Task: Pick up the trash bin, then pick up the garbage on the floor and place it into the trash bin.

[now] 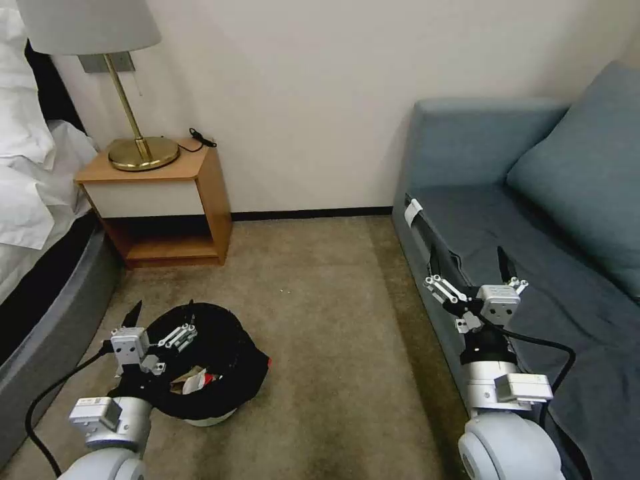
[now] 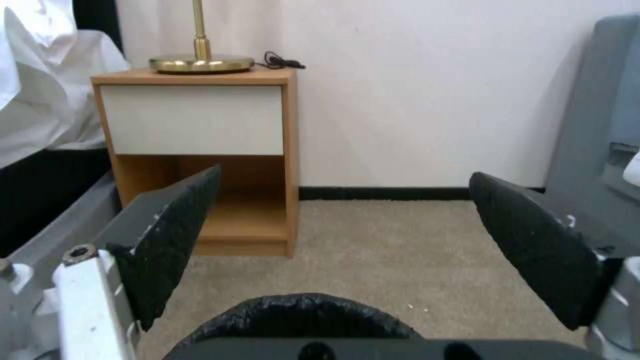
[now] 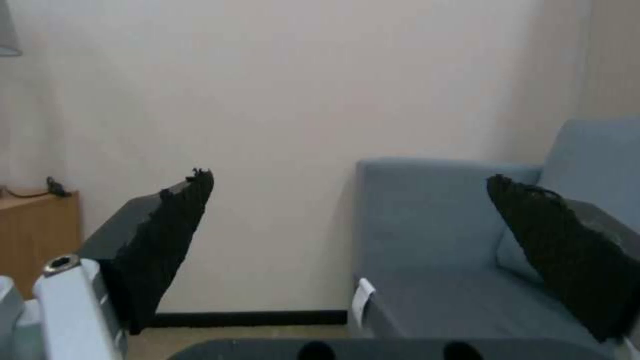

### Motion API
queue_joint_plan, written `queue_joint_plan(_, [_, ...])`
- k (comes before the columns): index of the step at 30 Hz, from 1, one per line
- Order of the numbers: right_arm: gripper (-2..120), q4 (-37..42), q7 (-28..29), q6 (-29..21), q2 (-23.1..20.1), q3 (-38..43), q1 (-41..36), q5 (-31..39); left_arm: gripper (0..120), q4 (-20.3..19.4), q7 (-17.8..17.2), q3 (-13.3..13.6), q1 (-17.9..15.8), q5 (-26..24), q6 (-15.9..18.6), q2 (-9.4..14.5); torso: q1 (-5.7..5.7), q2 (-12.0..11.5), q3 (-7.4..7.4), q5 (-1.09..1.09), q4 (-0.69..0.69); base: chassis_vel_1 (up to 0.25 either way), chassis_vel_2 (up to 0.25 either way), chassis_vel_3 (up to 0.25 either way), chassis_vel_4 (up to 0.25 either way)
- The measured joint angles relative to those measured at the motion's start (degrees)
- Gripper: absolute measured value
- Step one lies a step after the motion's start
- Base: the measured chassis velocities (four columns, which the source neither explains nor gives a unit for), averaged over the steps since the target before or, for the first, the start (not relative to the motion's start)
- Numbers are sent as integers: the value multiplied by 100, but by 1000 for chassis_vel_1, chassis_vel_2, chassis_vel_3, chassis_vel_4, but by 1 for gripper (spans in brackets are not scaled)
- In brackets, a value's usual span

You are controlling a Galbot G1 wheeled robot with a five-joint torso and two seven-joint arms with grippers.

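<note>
your left gripper point(image 1: 163, 320) hangs over the near left rim of the trash bin point(image 1: 220, 350), fingers spread wide and grasping nothing. in the left wrist view the two black finger pads point(image 2: 170, 235) stand far apart, with the crinkly black bag of the bin point(image 2: 300, 315) curving just below them and bare floor point(image 2: 393, 250) between them farther off.

the trash bin sits on the carpet at the near left of the scene, out in front of the nightstand point(image 1: 163, 200) and close to the bed point(image 1: 33, 200). its black liner is bunched over the rim, and a sliver of pale body shows at the near bottom edge. inside it you can see garbage point(image 1: 197, 380): a tan crumpled piece and a red-and-white crumpled pack, lying together toward the near side. you cannot tell what else lies beneath them.

your right gripper point(image 1: 475, 273) is held up at the right, over the near front edge of the sofa point(image 1: 533, 247), well apart from the bin. its fingers are also released and spread, holding nothing; the right wrist view shows both black pads point(image 3: 167, 240) wide apart, with the wall and the blue-grey sofa point(image 3: 427, 240) behind them.

the carpet between the bin and the sofa runs back to the dark baseboard at the far wall. a brass lamp point(image 1: 137, 133) stands on the nightstand at far left.
</note>
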Motion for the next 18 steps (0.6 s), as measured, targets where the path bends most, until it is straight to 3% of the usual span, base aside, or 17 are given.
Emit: queue_joint_plan(18, [100, -31, 15, -33, 35, -87, -39, 25, 100, 6, -42, 4, -11, 78, -126, -31, 0, 0, 0, 0, 0, 0, 0, 0, 0])
